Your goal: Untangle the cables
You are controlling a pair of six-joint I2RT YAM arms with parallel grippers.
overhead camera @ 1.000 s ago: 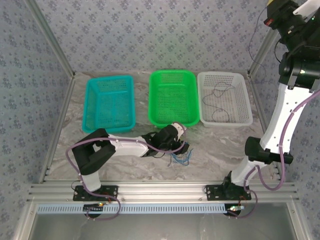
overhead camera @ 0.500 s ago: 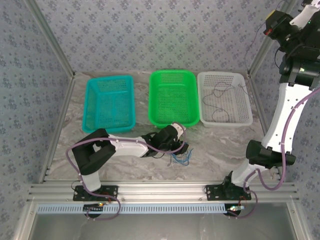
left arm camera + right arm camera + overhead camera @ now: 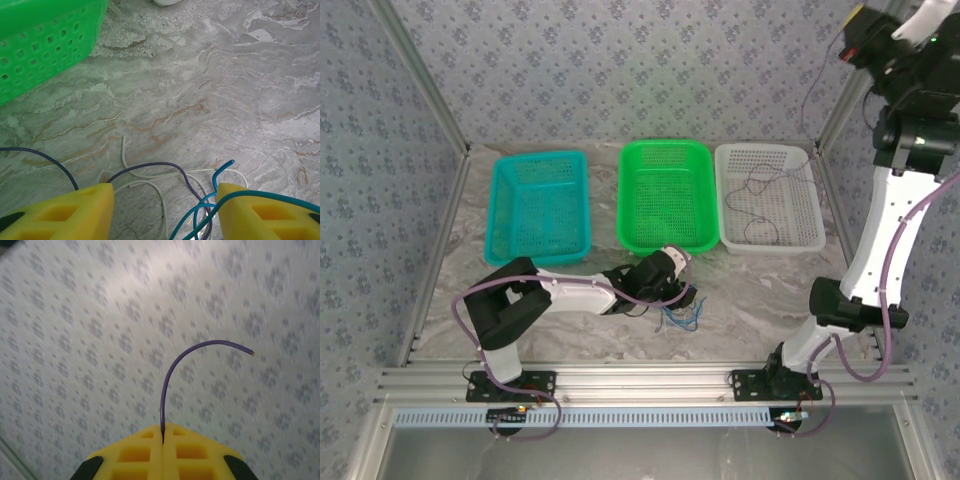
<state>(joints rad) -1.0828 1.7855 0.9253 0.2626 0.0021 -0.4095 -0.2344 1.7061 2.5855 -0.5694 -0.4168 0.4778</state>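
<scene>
A loose tangle of cables (image 3: pixel 171 165), with blue, purple and white strands, lies on the marble worktop (image 3: pixel 240 90) near the green basket (image 3: pixel 40 45). The left gripper (image 3: pixel 165 200) sits low over the tangle, its jaws spread apart with the strands between them. High by the wall, the right gripper (image 3: pixel 162 432) is clenched on a purple cable (image 3: pixel 170 375). Dark cables (image 3: pixel 757 181) lie in the white basket (image 3: pixel 770 245).

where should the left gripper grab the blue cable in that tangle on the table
Probably best to take the blue cable by its free end, which curls up off the table, apart from the white cable and purple cable. Come straight down from above, jaws either side of it; lower down it loops among the other strands.
</scene>
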